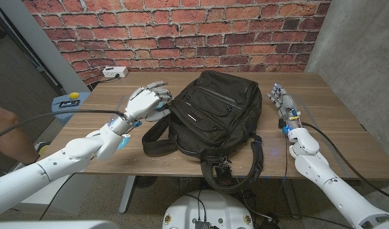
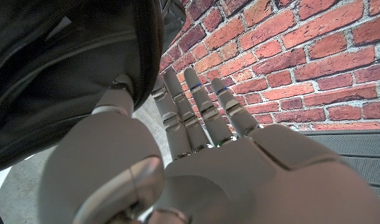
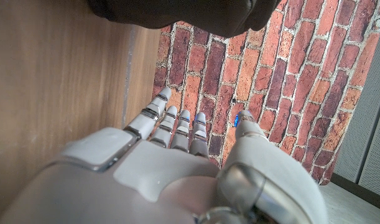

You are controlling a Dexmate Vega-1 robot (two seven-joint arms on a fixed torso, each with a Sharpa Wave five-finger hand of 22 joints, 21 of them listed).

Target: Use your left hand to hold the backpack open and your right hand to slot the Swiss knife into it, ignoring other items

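Backpack [image 1: 210,114] between both hands, left hand [image 1: 145,102] touching it, right hand [image 1: 282,100] apart

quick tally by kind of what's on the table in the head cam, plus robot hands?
Backpack, black: 1
Power strip, white, at the far left edge: 1
Robot hands: 2, left hand touching the backpack's left side, right hand apart on its right, holding nothing
Total: 4
No Swiss knife is visible from the head camera.
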